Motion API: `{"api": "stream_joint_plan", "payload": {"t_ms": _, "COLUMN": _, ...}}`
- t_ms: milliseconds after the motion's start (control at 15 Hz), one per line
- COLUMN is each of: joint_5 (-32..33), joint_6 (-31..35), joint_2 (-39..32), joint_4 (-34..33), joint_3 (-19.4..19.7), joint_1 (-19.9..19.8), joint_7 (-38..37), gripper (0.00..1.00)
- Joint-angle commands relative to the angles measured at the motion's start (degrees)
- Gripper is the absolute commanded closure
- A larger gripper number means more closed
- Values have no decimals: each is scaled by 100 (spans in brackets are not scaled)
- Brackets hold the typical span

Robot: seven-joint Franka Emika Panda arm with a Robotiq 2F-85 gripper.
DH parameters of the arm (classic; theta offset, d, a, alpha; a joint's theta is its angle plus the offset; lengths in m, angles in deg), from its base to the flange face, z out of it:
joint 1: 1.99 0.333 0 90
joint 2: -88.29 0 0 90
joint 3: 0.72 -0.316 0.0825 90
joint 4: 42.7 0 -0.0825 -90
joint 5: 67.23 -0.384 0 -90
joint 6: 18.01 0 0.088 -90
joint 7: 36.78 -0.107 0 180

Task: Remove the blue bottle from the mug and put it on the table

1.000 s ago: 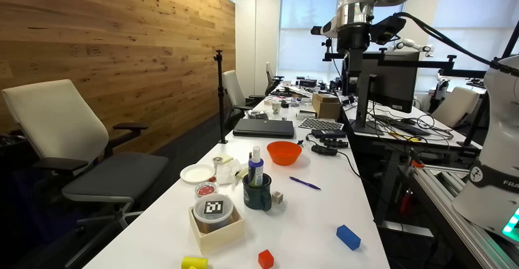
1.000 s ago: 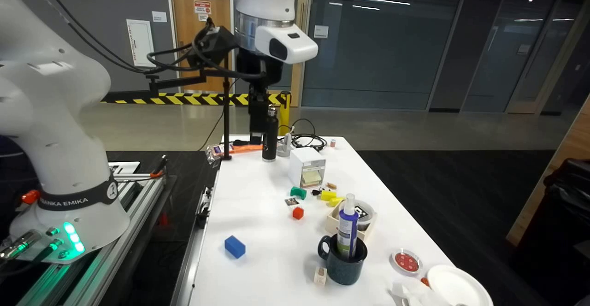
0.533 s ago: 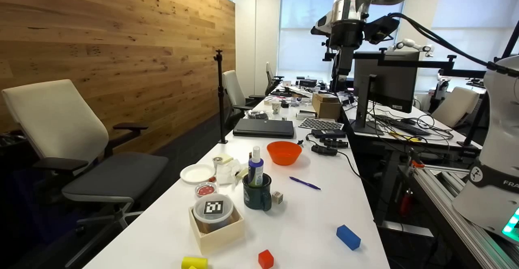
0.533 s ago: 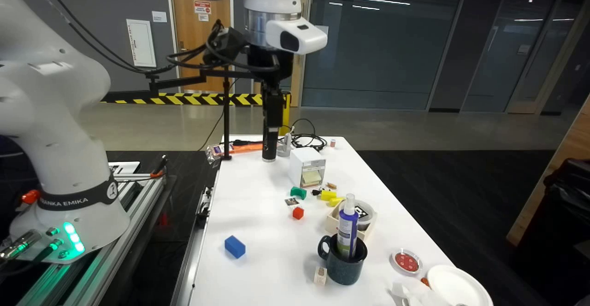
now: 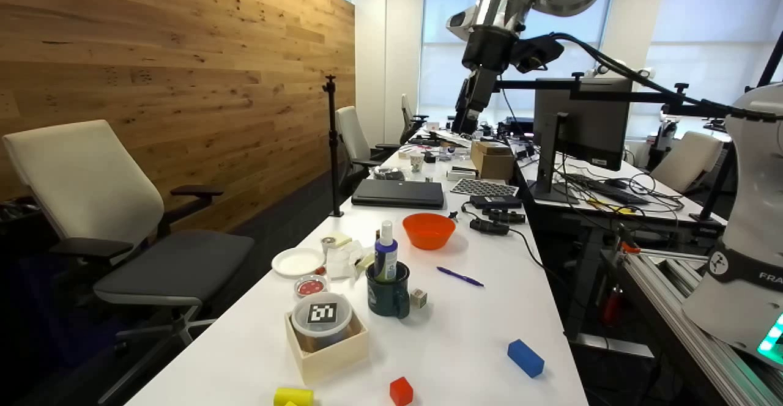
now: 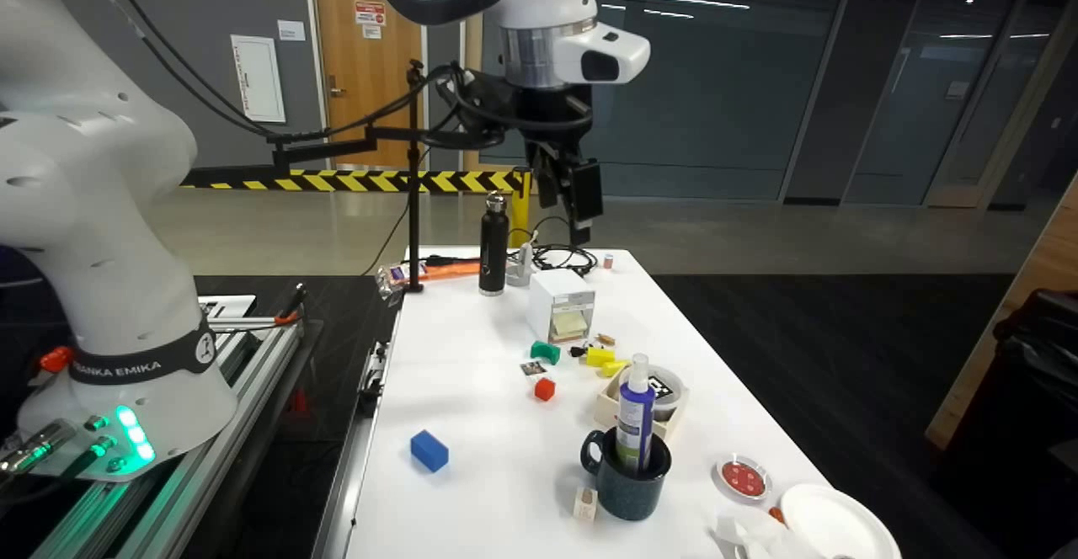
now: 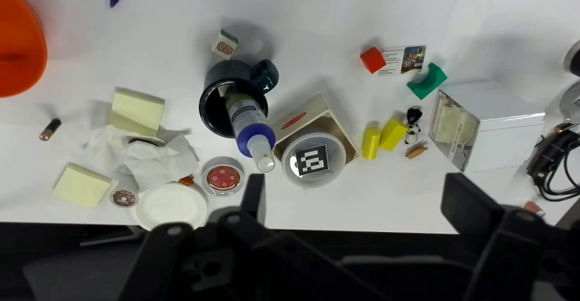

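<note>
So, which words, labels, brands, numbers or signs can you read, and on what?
"FRANKA EMIKA": dark band on the robot's base.
"POST-IT NOTES", apparently, though blurred: front of the white box.
Too small or blurred to read: blue bottle, card, black bottle, door sign, wall notice, wall panel, monitor sticker.

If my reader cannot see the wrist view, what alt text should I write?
A blue bottle sticks out of a dark mug on a white table, seen from above, the open gripper at the bottom. Beside the mug, a lidded container sits in a wooden box; an orange bowl is at far left.
</note>
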Motion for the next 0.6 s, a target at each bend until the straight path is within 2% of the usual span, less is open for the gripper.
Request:
{"api": "stream_joint_plan", "payload": {"t_ms": 0, "joint_5": -233, "joint_6": 260, "joint_2": -478, "joint_4": -279, "joint_3": 164, "joint_1": 61, "joint_7": 707, "gripper": 0}}
{"api": "stream_joint_plan", "payload": {"t_ms": 267, "joint_5": -191, "joint_6": 416, "joint_2": -829, "joint_4": -349, "joint_3": 187, "joint_1": -36, "joint_7": 1080, "gripper": 0}}
{"api": "stream_joint_plan", "payload": {"t_ms": 400, "joint_5": 196, "joint_6": 685, "joint_2": -998, "joint_4": -343, "joint_3": 28, "joint_1": -210, "joint_7": 756, "gripper": 0}}
{"api": "stream_joint_plan", "payload": {"t_ms": 533, "joint_5": 325, "joint_6": 966, "joint_2": -1122, "joint_4": -328, "joint_3": -80, "joint_1": -300, "joint_7": 449, "gripper": 0}}
